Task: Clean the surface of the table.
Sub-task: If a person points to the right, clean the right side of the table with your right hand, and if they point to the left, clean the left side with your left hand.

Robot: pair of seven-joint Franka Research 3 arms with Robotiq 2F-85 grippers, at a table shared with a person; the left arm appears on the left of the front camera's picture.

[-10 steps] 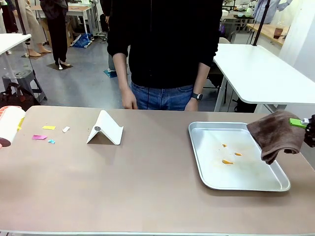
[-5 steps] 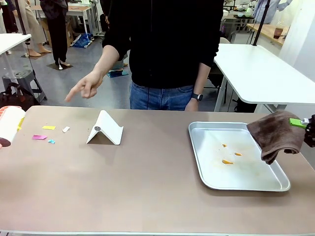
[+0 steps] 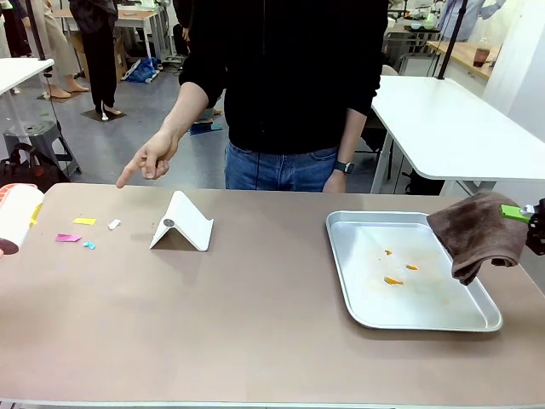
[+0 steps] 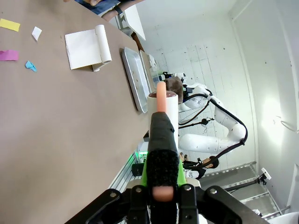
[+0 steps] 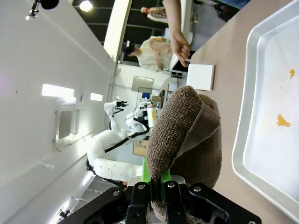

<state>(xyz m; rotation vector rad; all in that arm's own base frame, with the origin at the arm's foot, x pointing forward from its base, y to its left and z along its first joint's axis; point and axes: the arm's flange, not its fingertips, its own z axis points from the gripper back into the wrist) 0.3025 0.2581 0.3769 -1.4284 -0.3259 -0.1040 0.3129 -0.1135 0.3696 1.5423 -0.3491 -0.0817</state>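
The taupe table [image 3: 255, 324] carries several small paper scraps [image 3: 84, 221] near its left end, in yellow, white, pink and blue. A white lint roller [image 3: 17, 215] hangs at the far left edge. In the left wrist view my left gripper [image 4: 161, 189] is shut on the handle of the lint roller [image 4: 164, 109], above the table [image 4: 60, 130]. My right gripper [image 3: 535, 223] is shut on a brown cloth [image 3: 475, 232] that droops over the right rim of the silver tray [image 3: 341, 256]. The right wrist view has my right gripper [image 5: 159, 186] clamped on the brown cloth [image 5: 187, 140].
A white folded stand [image 3: 181, 223] sits left of centre. Orange spots of sauce lie in the tray. A person in black stands at the far side, and their hand [image 3: 146, 162] points down toward the scraps. White-topped tables stand behind.
The person's hand has risen from their side and now points toward the paper scraps, a little lower than half a second ago. Neither arm has moved.
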